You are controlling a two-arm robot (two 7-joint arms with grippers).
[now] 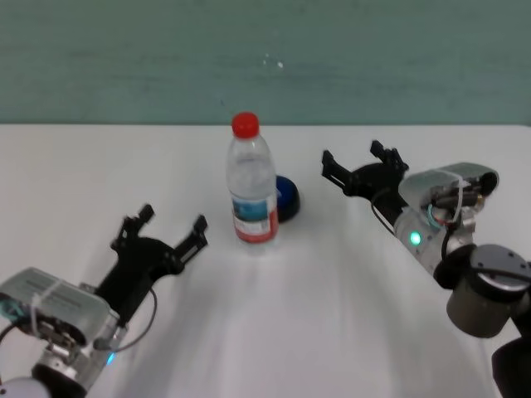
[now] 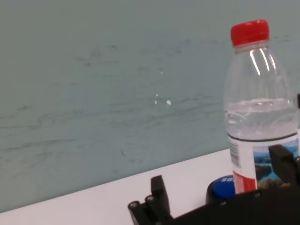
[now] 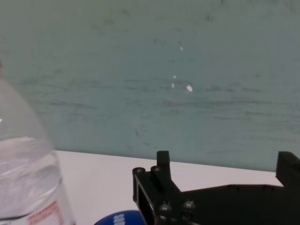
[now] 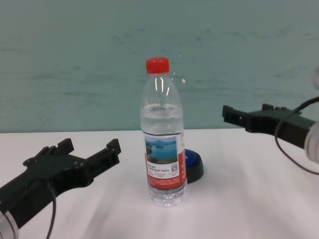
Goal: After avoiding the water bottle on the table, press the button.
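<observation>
Left pincer [image 1: 162,231] nearest, low over the table [image 1: 332,315], jaws apart, empty, pointing toward the bottle [image 1: 251,182]. Bottle upright mid-table, red cap on. Button [image 1: 287,197] just behind it on the right side, partly hidden: chest view shows about half of it [image 4: 192,164]; head view shows more of the dome. Right pincer [image 1: 362,163] raised to the right of the button, jaws apart, empty. Right wrist view cuts off the bottle's top.
</observation>
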